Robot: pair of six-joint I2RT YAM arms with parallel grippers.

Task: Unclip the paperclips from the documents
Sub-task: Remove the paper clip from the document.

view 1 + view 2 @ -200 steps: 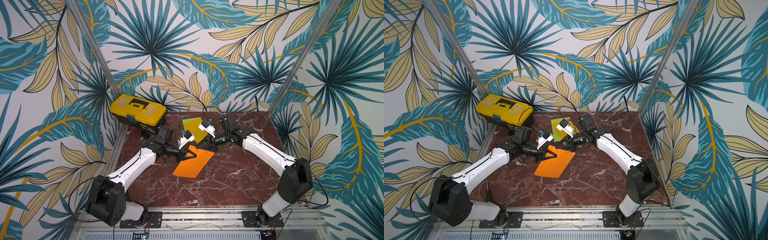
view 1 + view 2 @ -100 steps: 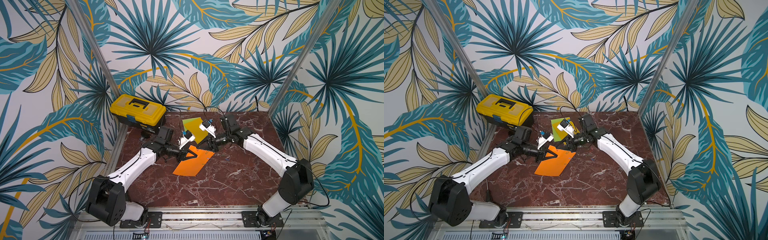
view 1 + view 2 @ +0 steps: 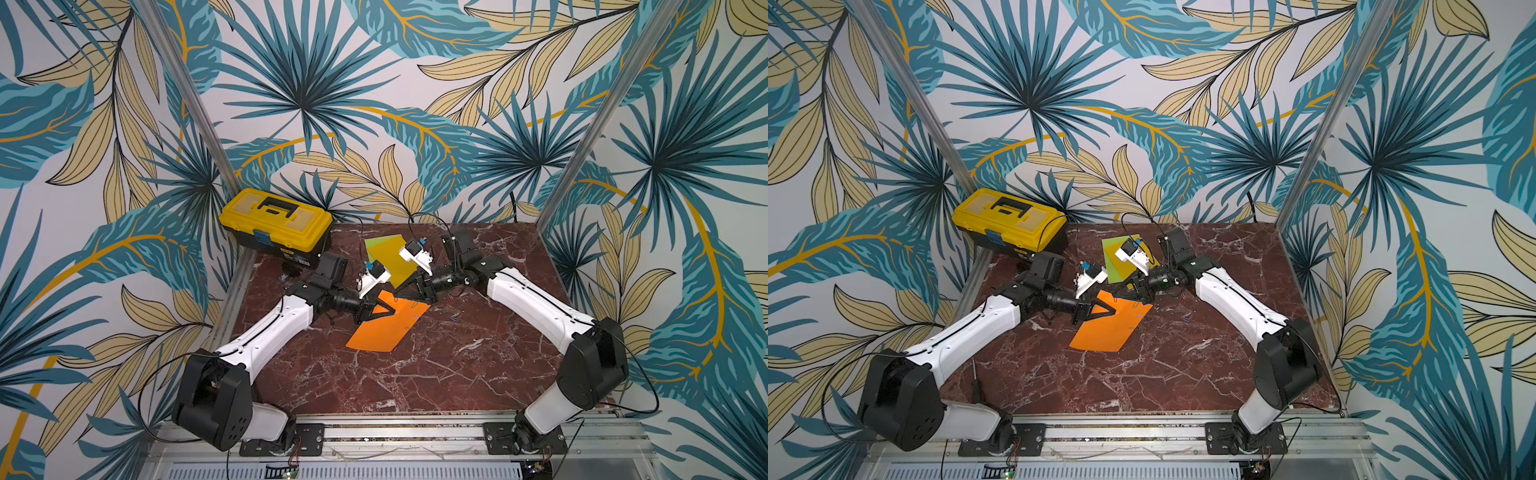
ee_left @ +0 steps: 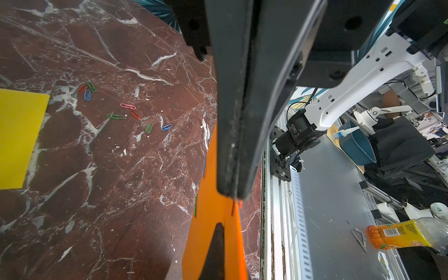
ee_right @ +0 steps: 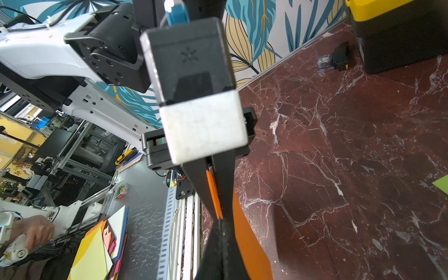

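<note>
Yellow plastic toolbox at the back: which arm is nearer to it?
Left. The left arm passes just in front of the yellow plastic toolbox; the right arm reaches in from the opposite side, beyond the orange paper sheet.

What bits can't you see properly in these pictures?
- Red paperclip: left wrist view, only a sliver shows under the left claw, shut on the orange sheet.
- What the right claw pinches: right wrist view, its own fingers cover it.
- Lime green sheet: in both top views, mostly under the yellow sheet; cut off by the edge in the right wrist view.
- Loose paperclips: in both top views, too small to count.
</note>
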